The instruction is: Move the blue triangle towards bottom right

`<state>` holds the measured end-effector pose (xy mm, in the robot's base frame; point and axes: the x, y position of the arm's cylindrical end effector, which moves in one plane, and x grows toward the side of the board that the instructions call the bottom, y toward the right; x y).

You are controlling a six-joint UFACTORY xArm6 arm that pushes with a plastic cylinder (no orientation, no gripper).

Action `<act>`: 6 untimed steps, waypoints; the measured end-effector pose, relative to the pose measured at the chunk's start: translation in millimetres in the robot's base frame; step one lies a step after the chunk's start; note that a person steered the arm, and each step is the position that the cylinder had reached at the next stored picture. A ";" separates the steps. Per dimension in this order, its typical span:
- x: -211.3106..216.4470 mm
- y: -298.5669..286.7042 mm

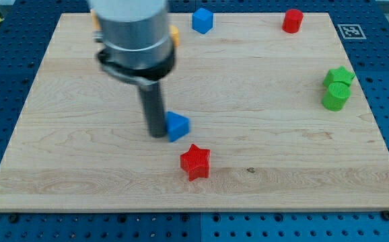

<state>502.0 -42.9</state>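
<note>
My board (80, 161) lies under everything, and my tip (157, 134) rests on it, a bare rod with no claw to open or close. The blue triangle (177, 126) touches the tip's right side. The red star (195, 162) sits near, below-right. Far right are the green star (338, 75) and green cylinder (335, 97), touching; above-right, well apart, the blue cube (202, 20) and red cylinder (292, 21)

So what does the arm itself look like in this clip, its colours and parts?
A wide silver-grey metal cylinder enters from the view's top, ending in a black collar. Below it hangs a straight dark rod, narrower than the housing, down to my tip. No hand, cables or markings show; something yellow-orange peeks out behind the cylinder.
</note>
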 end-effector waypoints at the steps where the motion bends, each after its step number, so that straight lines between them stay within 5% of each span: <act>1: -3.5 64.3; 3: -51.7 101.9; 6: -52.8 136.3</act>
<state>449.2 93.5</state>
